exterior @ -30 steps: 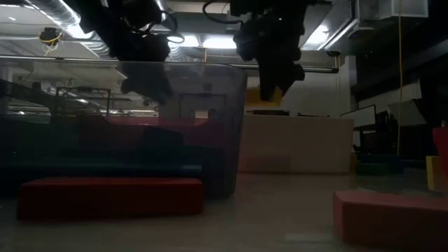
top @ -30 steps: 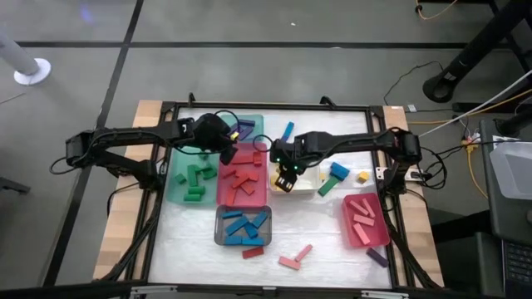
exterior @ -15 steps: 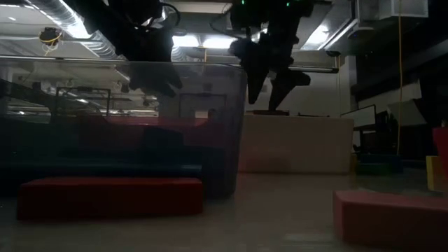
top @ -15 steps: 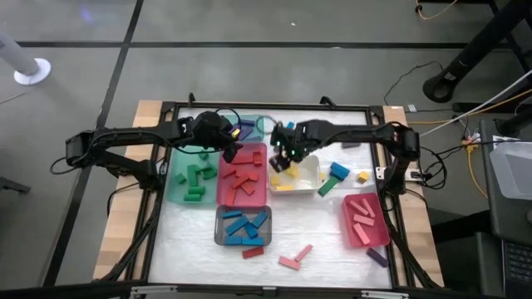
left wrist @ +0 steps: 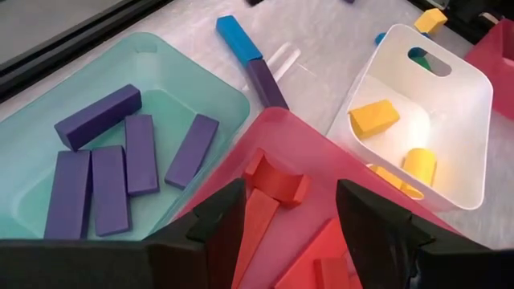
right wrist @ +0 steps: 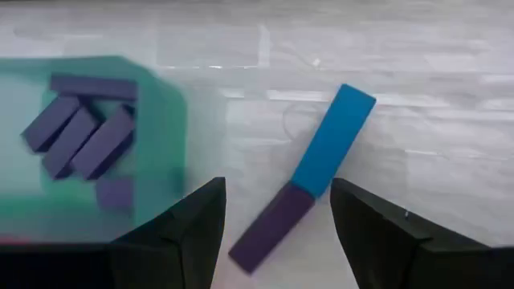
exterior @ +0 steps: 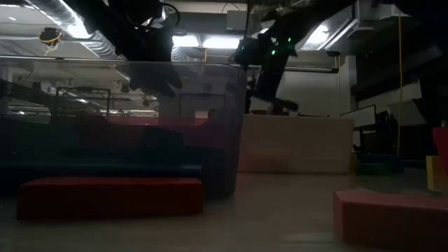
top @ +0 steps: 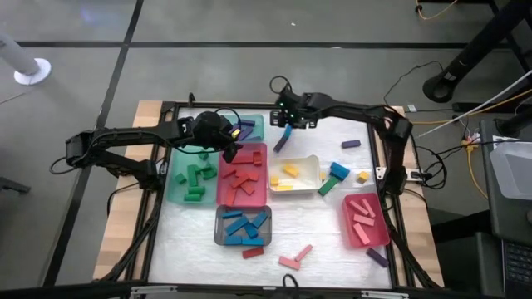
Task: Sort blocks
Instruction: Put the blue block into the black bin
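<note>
Near the table's far edge we hold our right gripper (right wrist: 273,233) open and empty above a loose blue bar (right wrist: 333,140) and purple bar (right wrist: 269,227), our left gripper (left wrist: 287,221) open over the red tray (top: 241,178); most blocks sit sorted, several remain.

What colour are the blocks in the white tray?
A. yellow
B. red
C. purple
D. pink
A. The white tray holds only yellow blocks, which also show in the left wrist view, while the purple blocks lie in the teal tray and the red ones in the red tray.
</note>
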You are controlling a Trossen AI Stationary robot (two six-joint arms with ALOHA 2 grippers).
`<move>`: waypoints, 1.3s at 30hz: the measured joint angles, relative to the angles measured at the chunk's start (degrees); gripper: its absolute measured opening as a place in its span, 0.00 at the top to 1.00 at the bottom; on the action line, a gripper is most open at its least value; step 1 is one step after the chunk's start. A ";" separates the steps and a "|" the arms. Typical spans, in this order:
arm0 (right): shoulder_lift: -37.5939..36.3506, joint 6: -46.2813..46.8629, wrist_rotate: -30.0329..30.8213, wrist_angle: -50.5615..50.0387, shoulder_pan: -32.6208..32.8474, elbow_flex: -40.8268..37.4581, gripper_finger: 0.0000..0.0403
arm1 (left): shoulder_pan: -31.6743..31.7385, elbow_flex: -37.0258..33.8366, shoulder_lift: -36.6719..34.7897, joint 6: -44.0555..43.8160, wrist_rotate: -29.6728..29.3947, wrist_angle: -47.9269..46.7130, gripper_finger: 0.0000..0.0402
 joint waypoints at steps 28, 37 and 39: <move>12.46 10.39 -3.06 -0.75 -2.85 0.17 0.54 | 0.00 0.00 0.00 2.34 0.07 -0.05 0.55; 12.50 8.26 -3.48 -0.81 -2.85 0.06 0.77 | 0.27 0.00 0.00 6.35 0.07 -0.26 0.55; 12.03 7.29 -4.35 -0.81 -2.92 0.00 0.77 | 0.61 0.00 -0.04 6.79 0.07 -0.67 0.55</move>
